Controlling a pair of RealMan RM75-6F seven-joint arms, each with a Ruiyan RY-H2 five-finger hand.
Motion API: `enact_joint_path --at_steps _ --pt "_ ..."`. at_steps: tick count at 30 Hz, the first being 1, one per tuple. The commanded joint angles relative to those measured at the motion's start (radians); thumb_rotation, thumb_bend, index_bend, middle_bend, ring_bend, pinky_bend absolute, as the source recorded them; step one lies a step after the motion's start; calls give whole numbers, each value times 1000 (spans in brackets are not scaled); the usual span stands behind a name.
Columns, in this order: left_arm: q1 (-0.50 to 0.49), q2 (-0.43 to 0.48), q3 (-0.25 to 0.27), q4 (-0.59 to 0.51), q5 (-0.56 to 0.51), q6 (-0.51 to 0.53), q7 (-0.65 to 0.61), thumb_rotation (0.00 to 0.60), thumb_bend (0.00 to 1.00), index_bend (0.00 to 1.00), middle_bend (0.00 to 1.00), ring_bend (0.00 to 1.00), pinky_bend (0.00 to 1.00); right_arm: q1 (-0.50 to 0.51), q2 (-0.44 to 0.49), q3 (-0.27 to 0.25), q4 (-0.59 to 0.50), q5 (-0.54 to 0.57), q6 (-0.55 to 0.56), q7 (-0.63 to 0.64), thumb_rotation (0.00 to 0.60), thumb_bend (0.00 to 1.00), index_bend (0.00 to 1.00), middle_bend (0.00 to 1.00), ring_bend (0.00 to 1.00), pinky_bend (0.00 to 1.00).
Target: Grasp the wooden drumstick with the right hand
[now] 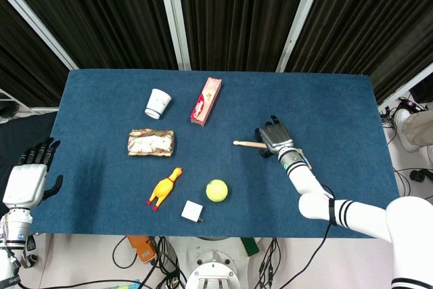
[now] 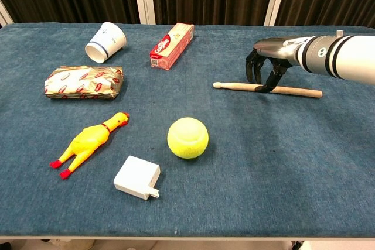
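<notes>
The wooden drumstick [image 2: 234, 86] lies flat on the blue table, tip to the left, and shows in the head view as a short stub [image 1: 245, 144] poking out from under my hand. My right hand [image 2: 266, 62] [image 1: 272, 137] hangs palm-down over the stick's middle. Its fingers curve down on the far side and the thumb reaches down on the near side, so the stick passes between them. The fingers are not closed around it, and the stick rests on the cloth. My left hand [image 1: 27, 177] stays off the table's left edge with fingers spread, holding nothing.
A tennis ball [image 2: 187, 137] sits left and in front of the stick. Further left are a toothpaste box [image 2: 172, 45], a paper cup on its side [image 2: 106, 40], a foil packet [image 2: 84, 81], a yellow rubber chicken [image 2: 89, 143] and a white charger [image 2: 137, 177].
</notes>
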Motion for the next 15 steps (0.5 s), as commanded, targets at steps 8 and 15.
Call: enact_joint_path --at_steps 8,15 --pt "0 0 0 -1 -1 1 3 600 375 0 0 65 113 25 -2 -28 24 58 -2 -25 600 468 540 522 285 0" --pt "-1 1 0 -2 -6 -4 4 600 376 0 0 65 113 39 -20 -30 48 71 -10 -19 600 468 530 522 286 0"
